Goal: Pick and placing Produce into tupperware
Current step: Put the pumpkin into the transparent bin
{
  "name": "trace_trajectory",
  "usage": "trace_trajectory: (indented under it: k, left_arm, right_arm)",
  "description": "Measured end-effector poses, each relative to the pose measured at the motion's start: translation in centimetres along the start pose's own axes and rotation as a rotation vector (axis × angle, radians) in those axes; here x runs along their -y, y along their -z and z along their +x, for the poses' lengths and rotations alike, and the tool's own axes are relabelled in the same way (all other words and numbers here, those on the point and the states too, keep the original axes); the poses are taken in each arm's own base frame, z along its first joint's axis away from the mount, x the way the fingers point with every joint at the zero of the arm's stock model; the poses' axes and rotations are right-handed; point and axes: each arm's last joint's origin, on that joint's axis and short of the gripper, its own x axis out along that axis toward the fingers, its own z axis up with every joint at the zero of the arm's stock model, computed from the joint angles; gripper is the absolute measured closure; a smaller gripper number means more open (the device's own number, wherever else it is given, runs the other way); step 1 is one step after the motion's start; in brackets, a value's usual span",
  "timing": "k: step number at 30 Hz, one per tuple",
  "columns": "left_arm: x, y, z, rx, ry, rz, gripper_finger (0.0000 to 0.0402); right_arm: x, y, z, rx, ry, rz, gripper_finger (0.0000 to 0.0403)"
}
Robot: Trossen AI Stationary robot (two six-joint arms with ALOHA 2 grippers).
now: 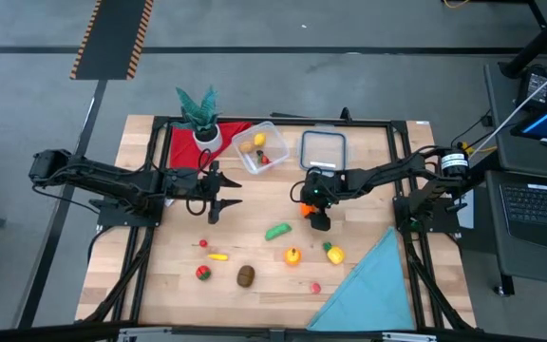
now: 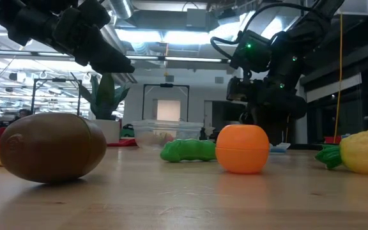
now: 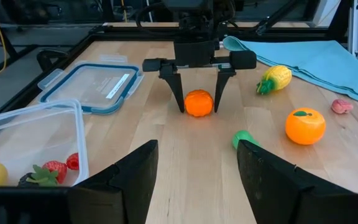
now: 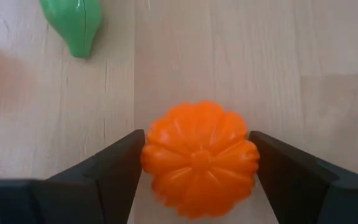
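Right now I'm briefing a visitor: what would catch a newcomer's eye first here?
The right end effector at mid-table, fingers open on either side of a ribbed orange pumpkin. Then the clear tupperware at the table's far edge, with a few pieces inside, and the produce scattered over the near half.

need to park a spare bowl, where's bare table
Bare wood lies between the left gripper and the green vegetable, and at the near left corner below the red fruit. Crowded: the far edge with plant, container, lid, and near the blue cloth.
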Motion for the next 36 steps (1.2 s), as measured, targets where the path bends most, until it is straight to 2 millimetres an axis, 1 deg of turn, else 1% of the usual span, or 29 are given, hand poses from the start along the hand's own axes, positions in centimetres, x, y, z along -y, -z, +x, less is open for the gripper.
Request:
trace_trajectory:
  k: [5,12,16,23,29,33,36]
  left_arm:
    - [0.0,0.0,0.0,0.0,0.0,0.0,0.019]
    - [0.0,0.0,0.0,0.0,0.0,0.0,0.019]
    - [0.0,0.0,0.0,0.0,0.0,0.0,0.019]
    - [0.0,0.0,0.0,0.0,0.0,0.0,0.019]
    - [0.0,0.0,0.0,0.0,0.0,0.0,0.019]
    - [0.0,0.0,0.0,0.0,0.0,0.0,0.019]
    - [0.0,0.0,0.0,0.001,-0.004,0.0,0.019]
  right_arm:
    - [0.1,0.1,0.3,-0.012,0.002,0.002,0.0114]
    - [0.1,0.2,0.7,-0.014,0.003,-0.016,0.0148]
    - [0.1,0.1,0.8,-0.003,0.002,-0.013,0.0148]
    - [0.4,0.0,0.8,0.006,0.001,0.042,0.0148]
    - [0.4,-0.2,0.7,0.039,0.002,0.042,0.0148]
    - [0.2,-0.6,-0.3,0.082,-0.008,0.077,0.0149]
    - [0.0,-1.7,-2.4,0.18,-0.01,0.068,0.0149]
